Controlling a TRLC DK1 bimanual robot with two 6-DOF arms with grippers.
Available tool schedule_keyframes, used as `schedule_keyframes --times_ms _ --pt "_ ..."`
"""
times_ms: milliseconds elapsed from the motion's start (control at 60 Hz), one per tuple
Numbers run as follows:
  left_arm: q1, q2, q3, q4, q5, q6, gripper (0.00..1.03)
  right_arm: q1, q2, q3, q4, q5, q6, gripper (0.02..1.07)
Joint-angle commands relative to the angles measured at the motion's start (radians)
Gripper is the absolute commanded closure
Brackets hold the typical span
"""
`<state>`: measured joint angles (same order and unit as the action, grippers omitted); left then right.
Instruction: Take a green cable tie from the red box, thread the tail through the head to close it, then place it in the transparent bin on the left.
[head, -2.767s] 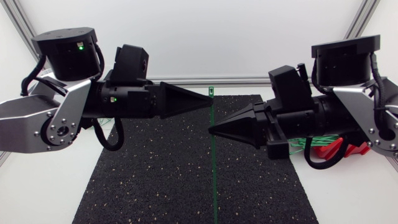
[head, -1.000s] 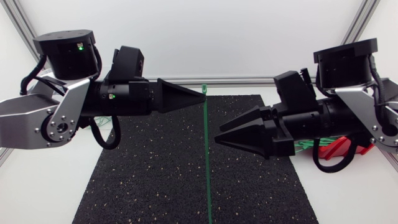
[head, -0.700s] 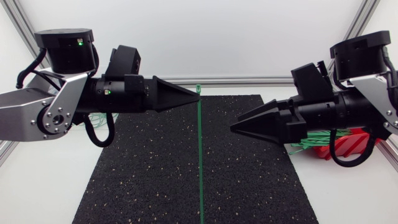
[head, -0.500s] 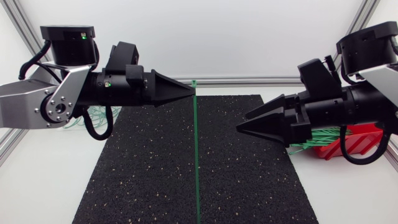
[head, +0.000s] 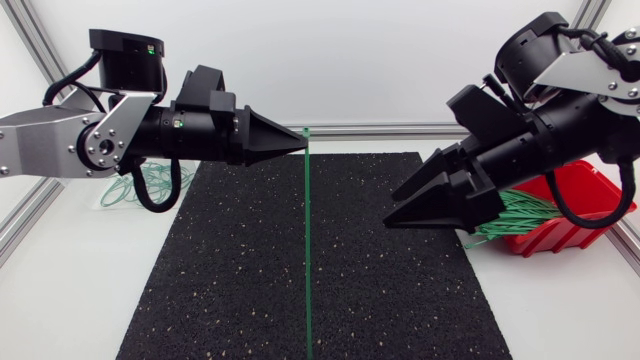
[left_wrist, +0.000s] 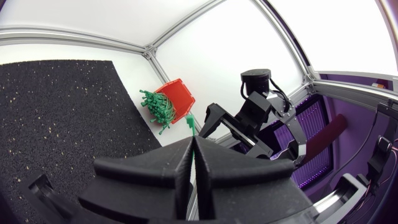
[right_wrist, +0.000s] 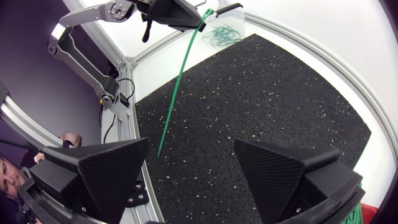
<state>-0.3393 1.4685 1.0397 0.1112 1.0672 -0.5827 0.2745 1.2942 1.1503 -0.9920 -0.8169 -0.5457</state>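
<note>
**Right arm let go, tie was still one straight strip**

Biggest change first. The right arm (head: 560, 130) had swung back toward the red box (head: 585, 195). Its jaws, which were pinching the strip a couple of seconds before, stood wide apart with nothing in them. The left arm (head: 90, 150) had drifted toward its own side, jaws clenched on the head end of the green cable tie (head: 307, 250). The tie hung straight down over the mat (head: 220, 280). My read: nothing was threaded yet, so the tail still needed catching again.

Materials-wise:
- a smooth white worktop (head: 70, 300)
- a speckled, rubbery-looking black mat
- matte wedge-shaped jaws
- a hard red plastic box with a bundle of ties
- a clear bin (right_wrist: 237, 20) holding closed loops
- the tie itself, a thin, stiff-looking ribbon
</note>
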Motion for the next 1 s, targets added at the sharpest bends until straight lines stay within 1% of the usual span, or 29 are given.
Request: schedule_keyframes --times_ms 0,83,150,183,367,450,533,633,683,717,733,783,800,867,933,983 --pt "0.014 0.015 0.037 -0.002 0.027 0.011 1.0 0.017 0.024 0.045 -0.043 -0.022 -0.099 0.07" --pt "0.023 0.024 0.046 -0.028 0.056 0.011 1.0 0.043 0.022 0.04 -0.06 0.01 -0.211 0.07" --pt "0.029 0.03 0.046 -0.033 0.065 0.011 1.0 0.086 0.022 0.035 -0.065 0.099 -0.28 0.07" --pt "0.034 0.033 0.046 -0.033 0.073 0.009 1.0 0.092 0.027 0.04 -0.065 0.136 -0.292 0.07" --pt "0.042 0.036 0.042 -0.028 0.08 0.011 1.0 0.155 0.053 0.065 -0.074 0.211 -0.315 0.07" --pt "0.042 0.036 0.04 -0.024 0.08 0.011 1.0 0.193 0.054 0.085 -0.162 0.248 -0.367 0.07" --pt "0.046 0.036 0.04 -0.022 0.08 0.011 1.0 0.229 0.131 0.161 -0.321 0.257 -0.384 0.07" --pt "0.048 0.033 0.039 -0.018 0.08 0.012 1.0 0.242 0.154 0.173 -0.315 0.259 -0.359 0.07" --pt "0.048 0.033 0.036 -0.011 0.08 0.012 1.0 0.246 0.154 0.157 -0.28 0.26 -0.364 0.07" --pt "0.048 0.035 0.036 -0.011 0.08 0.012 1.0 0.267 0.122 0.12 -0.204 0.275 -0.367 0.07" --pt "0.048 0.036 0.036 -0.011 0.08 0.012 1.0 0.285 0.079 0.068 -0.105 0.335 -0.352 0.07" --pt "0.048 0.036 0.037 -0.011 0.079 0.012 1.0 0.341 0.03 0.0 0.001 0.43 -0.319 0.07" --pt "0.048 0.036 0.037 -0.011 0.079 0.012 1.0 0.353 0.024 -0.011 0.015 0.453 -0.313 0.07" --pt "0.048 0.038 0.04 -0.011 0.079 0.011 1.0 0.365 0.011 -0.037 0.049 0.486 -0.303 0.07" --pt "0.048 0.041 0.046 -0.011 0.079 0.006 1.0 0.39 -0.006 -0.07 0.121 0.561 -0.296 0.07" --pt "0.048 0.042 0.049 -0.015 0.08 -0.002 1.0 0.4 -0.013 -0.086 0.141 0.581 -0.321 0.07"
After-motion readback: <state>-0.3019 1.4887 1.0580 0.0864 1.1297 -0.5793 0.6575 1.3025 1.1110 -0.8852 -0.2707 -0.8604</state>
